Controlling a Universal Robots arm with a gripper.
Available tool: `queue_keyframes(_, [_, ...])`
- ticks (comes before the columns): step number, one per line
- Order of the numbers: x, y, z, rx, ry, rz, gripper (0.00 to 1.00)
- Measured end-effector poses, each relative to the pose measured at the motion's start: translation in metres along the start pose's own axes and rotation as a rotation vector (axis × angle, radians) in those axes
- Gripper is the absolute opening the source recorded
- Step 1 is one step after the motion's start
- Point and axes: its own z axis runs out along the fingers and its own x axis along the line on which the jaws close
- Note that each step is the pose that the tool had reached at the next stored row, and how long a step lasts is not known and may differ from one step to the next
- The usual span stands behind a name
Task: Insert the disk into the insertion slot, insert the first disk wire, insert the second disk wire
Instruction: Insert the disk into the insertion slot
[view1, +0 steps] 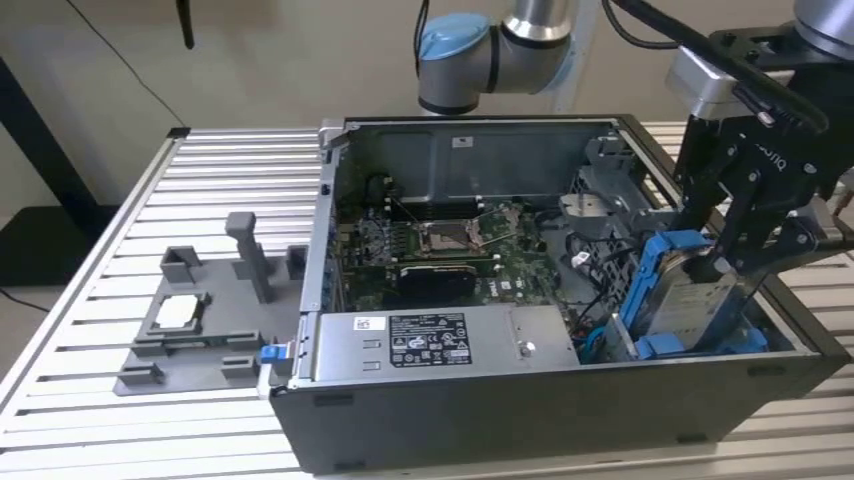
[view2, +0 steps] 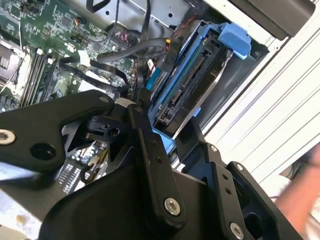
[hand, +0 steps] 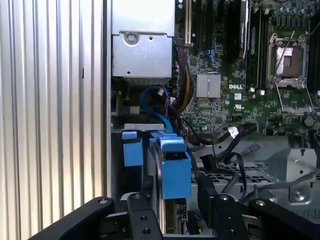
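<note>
black metal fingers (view1: 763, 245) open around flat silver hard drive (view1: 703, 293) in glossy blue plastic frame, upright at 4 o'clock of boxy grey pc case (view1: 534, 420), exterior view.

Arm (view1: 497, 50) angled down, jaws part open around the disk (view1: 694, 300).

disk (view1: 694, 300): partly behind gripper (view1: 742, 262) | pink blur (view2: 305, 195): edge-cut, unidentifiable
</note>
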Motion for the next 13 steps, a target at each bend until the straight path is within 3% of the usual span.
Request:
queue_keyframes(3, [0.0003, 0.0001, 0.0021, -0.0003, 0.006, 0.0, 0.49])
queue_keyframes(8, [0.0005, 0.0001, 0.0022, -0.0014, 0.0079, 0.0, 0.47])
queue_keyframes(10, [0.0007, 0.0001, 0.002, -0.0015, 0.0084, 0.0, 0.35])
queue_keyframes(11, [0.0011, 0.0001, 0.0021, -0.0018, 0.0081, 0.0, 0.35])
queue_keyframes(13, [0.0023, -0.0002, 0.001, -0.0072, 0.0073, 0.001, 0.35])
